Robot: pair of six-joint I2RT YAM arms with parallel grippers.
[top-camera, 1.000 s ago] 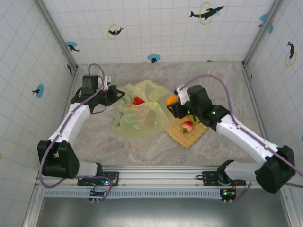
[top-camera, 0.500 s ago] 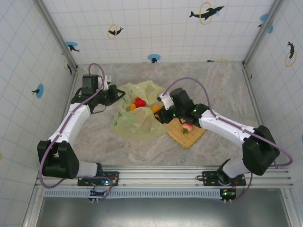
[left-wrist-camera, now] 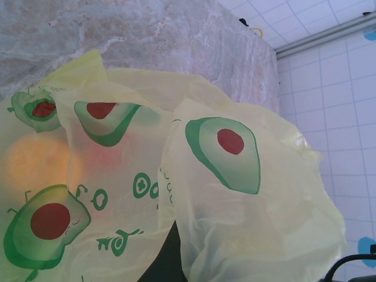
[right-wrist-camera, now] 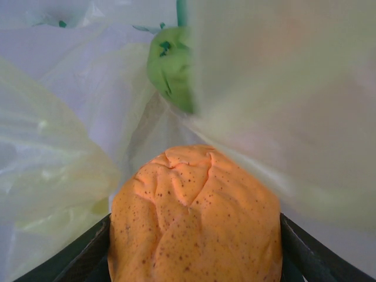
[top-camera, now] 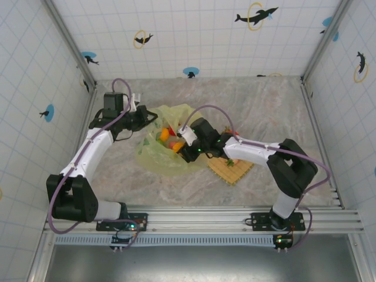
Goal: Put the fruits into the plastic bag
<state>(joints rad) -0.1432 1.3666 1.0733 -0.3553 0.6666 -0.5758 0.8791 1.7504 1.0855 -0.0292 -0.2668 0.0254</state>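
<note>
**A:** So what's actually in the plastic bag (top-camera: 155, 154) right now?

**B:** On the top cam it's crumpled on the bench (top-camera: 264, 106), left of centre. A red fruit (top-camera: 171, 131) and a loose orange fruit (top-camera: 164, 136) sit in its open mouth. The right tool (top-camera: 181, 148) is poked in there too, pinching the held orange fruit (right-wrist-camera: 194, 200) between both fingers.

**A:** Do the wrist cams add anything?

**B:** The right wrist cam gets the dimpled peel up close, plus a green fruit (right-wrist-camera: 170, 73) at upper middle, half behind plastic. The left wrist cam gets avocado prints and an orange glow through the film at the left.

**A:** And the left tool (top-camera: 144, 120)?

**B:** It's at the bag's upper-left edge. It's clamped shut.

**A:** Which way does stuff point?

**B:** The bag stretches from upper right to lower left, with its mouth on the side where the right tool comes in. The held fruit's round, so there's no long axis to call. The mat (top-camera: 238, 171) lies just right of the bag.
</note>
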